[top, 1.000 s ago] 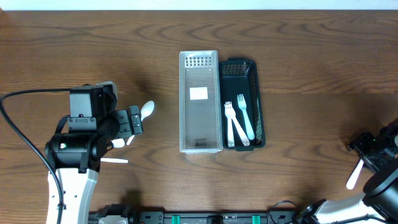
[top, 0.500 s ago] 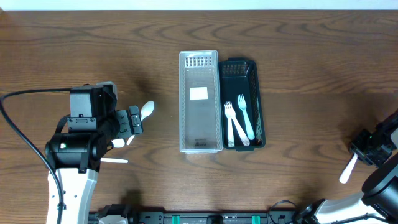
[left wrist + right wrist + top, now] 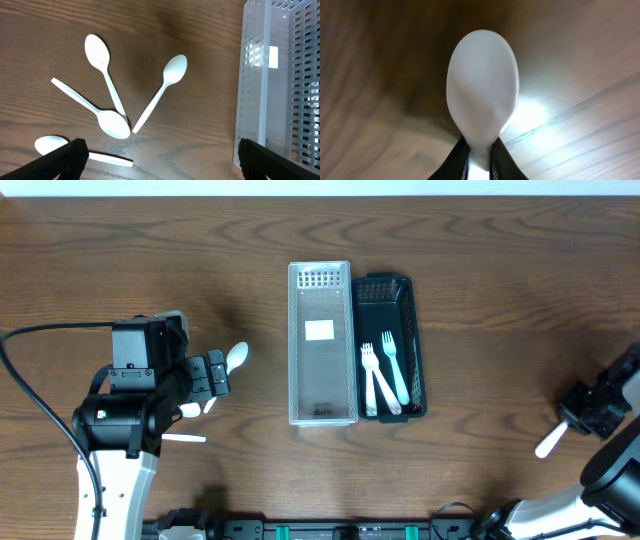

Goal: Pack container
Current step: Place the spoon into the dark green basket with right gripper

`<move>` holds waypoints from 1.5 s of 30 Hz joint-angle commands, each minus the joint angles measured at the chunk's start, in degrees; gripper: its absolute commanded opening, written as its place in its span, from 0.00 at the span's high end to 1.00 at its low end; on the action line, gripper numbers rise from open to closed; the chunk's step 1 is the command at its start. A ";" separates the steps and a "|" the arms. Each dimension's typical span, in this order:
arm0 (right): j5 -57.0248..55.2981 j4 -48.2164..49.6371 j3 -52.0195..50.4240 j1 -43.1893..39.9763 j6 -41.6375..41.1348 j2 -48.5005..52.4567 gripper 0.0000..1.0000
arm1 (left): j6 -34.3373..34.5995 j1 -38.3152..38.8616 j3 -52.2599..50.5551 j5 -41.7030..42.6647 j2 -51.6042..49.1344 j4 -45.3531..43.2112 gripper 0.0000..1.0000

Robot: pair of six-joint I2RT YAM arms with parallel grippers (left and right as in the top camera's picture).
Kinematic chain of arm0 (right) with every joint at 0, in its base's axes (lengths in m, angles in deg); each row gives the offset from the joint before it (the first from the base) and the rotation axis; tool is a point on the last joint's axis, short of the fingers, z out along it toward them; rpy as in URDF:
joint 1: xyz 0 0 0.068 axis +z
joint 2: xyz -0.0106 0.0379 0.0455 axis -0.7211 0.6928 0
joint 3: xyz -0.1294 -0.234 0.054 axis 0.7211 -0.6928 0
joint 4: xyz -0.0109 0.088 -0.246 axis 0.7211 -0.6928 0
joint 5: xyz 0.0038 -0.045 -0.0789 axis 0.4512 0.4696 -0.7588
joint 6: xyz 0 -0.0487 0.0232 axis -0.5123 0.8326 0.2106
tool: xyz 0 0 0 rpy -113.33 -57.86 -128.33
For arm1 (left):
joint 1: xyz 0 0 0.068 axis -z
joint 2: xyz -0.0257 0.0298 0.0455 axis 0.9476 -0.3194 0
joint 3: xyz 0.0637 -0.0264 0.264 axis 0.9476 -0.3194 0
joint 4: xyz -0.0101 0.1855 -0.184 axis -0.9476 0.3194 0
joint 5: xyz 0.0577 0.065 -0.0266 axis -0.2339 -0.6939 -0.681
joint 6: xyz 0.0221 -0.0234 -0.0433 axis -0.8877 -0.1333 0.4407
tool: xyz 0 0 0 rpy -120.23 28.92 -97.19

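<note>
A clear plastic container (image 3: 322,345) stands mid-table, and beside it on the right a dark basket (image 3: 412,345) holds white and blue forks (image 3: 385,375). Several white spoons (image 3: 165,85) lie on the wood below my left gripper (image 3: 160,162). That gripper is open and wide apart, and nothing sits between its fingers (image 3: 60,160). In the overhead view it (image 3: 215,375) hovers left of the containers. At the far right edge my right gripper (image 3: 590,412) is shut on the handle of a white spoon (image 3: 482,90). The spoon's handle (image 3: 548,442) points to the lower left.
The clear container's wall (image 3: 255,90) runs along the right side of the left wrist view. A black cable (image 3: 40,410) loops beside the left arm. Bare wood lies between the dark basket and the right gripper.
My right gripper's jaws have closed on the white spoon. The spoon has shifted a little to the left and up in the overhead view. The left arm has not moved.
</note>
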State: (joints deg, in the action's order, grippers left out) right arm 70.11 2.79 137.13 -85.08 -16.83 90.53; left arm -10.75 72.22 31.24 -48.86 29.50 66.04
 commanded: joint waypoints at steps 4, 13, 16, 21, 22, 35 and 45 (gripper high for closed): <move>3.30 -5.46 10.23 9.33 -0.98 -3.91 0.99 | -0.31 -0.24 0.98 -0.07 0.02 0.15 0.02; 9.22 -10.73 24.94 31.74 -6.19 -14.19 0.99 | -0.31 -0.24 0.98 -0.07 0.02 0.15 0.02; 9.22 -10.71 27.34 40.87 -8.17 -14.78 0.99 | -0.31 -0.24 0.98 -0.07 0.02 0.17 0.02; 4.55 -9.90 27.52 53.62 -11.15 -12.83 0.99 | -0.31 -0.24 0.98 -0.04 0.02 0.15 0.02; 3.87 -9.81 27.52 55.19 -11.15 -11.98 0.99 | -0.31 -0.24 0.98 -0.07 0.02 0.17 0.02; 3.39 -10.01 27.30 64.30 -11.13 7.80 0.95 | -0.31 -0.24 0.98 -0.07 0.02 0.17 0.02; 3.34 -9.01 30.12 64.35 -8.90 6.54 0.60 | -0.31 -0.24 0.98 -0.07 0.00 0.15 0.02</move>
State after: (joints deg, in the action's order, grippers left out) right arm 74.05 -6.00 164.54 -20.89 -26.47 99.69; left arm -10.75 72.22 31.24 -48.86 29.50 66.04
